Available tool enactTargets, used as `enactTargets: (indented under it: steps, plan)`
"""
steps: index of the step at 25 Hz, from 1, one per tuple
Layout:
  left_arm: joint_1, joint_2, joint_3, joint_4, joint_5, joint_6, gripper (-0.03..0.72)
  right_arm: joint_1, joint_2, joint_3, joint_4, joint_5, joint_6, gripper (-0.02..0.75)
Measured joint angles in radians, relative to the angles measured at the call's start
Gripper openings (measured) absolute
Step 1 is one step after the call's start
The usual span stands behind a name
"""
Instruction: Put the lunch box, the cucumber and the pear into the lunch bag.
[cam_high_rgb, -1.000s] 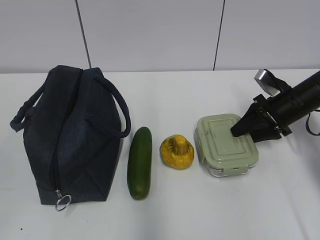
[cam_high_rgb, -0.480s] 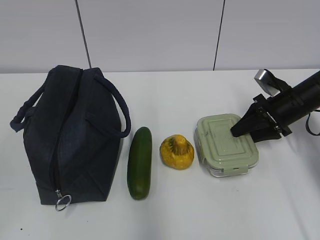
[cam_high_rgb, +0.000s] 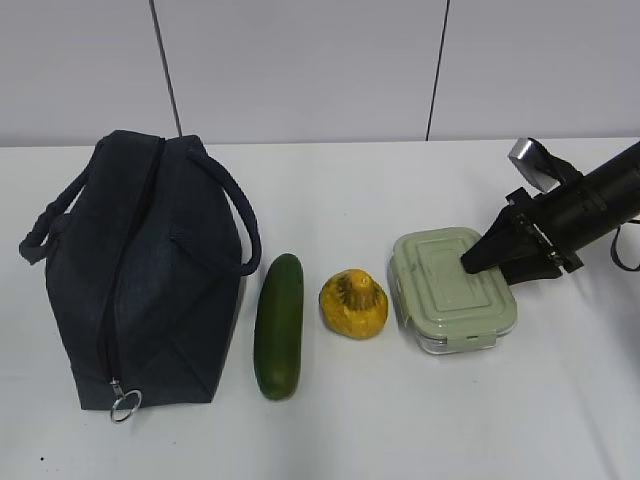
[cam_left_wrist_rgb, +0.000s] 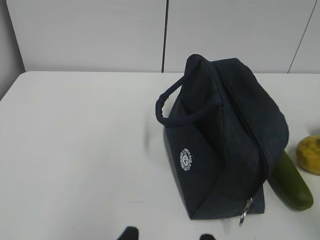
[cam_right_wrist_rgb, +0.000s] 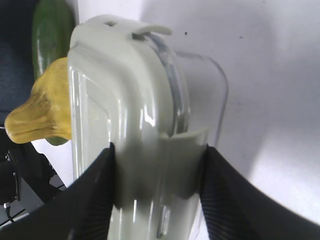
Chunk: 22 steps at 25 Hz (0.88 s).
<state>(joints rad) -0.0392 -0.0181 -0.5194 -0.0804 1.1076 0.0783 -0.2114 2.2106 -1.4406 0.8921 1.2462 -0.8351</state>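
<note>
Count on the bench (cam_high_rgb: 400, 420): one lunch bag (cam_high_rgb: 140, 270), one cucumber (cam_high_rgb: 279, 324), one pear (cam_high_rgb: 353, 304), one lunch box (cam_high_rgb: 454, 290). Two pincers are in view.

The four items lie in a row across the white bench. The lunch bag stands at the left end, upright, its top zipper running front to back with one metal ring pull (cam_high_rgb: 126, 404) hanging at the near end. Two loop handles are counted, one drooping to each side. The bag bears one small round white emblem (cam_left_wrist_rgb: 186, 160) on its side panel, seen from the left wrist view.

The cucumber lies just beside the bag, lengthwise front to back, flat on the bench. The pear sits just right of the cucumber, apart from it, narrow ridged top uppermost. The lunch box rests to the right of the pear, near it, lid on.

The right pincer (cam_high_rgb: 500, 262) reaches in from the right at a slant, over the lunch box's far right edge. In the right wrist view its two dark fingers (cam_right_wrist_rgb: 95, 200) stand one on each side of the box, pressed against the lid and wall, so it is clamped on the box.

Of the left pincer (cam_left_wrist_rgb: 165, 234), only two dark fingertips show at the bottom edge of its own view, spread apart, holding nothing, well short of the bag.
</note>
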Motion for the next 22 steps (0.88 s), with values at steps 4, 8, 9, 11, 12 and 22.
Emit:
enactTargets:
  steps: [4, 8, 9, 11, 12, 22]
  plan:
    - [0.0, 0.043, -0.001, -0.024, -0.002, 0.0, 0.236, 0.0, 0.0, 0.0, 0.004, 0.0, 0.0, 0.374]
    - [0.0, 0.198, -0.024, -0.153, -0.13, 0.0, 0.24, 0.0, 0.0, 0.0, 0.008, 0.0, -0.002, 0.374]
    - [0.0, 0.242, -0.029, -0.19, -0.179, 0.0, 0.244, 0.0, 0.0, 0.0, 0.009, 0.0, -0.002, 0.374]
    - [0.0, 0.358, -0.03, -0.242, -0.259, 0.016, 0.258, 0.0, 0.0, 0.0, 0.009, 0.0, -0.004, 0.374]
    - [0.0, 0.419, -0.03, -0.272, -0.295, 0.035, 0.272, 0.0, 0.0, 0.0, 0.009, 0.0, -0.004, 0.372]
    - [0.0, 0.879, -0.033, -0.59, -0.534, 0.333, 0.452, 0.0, 0.0, 0.0, 0.038, -0.016, -0.004, 0.371]
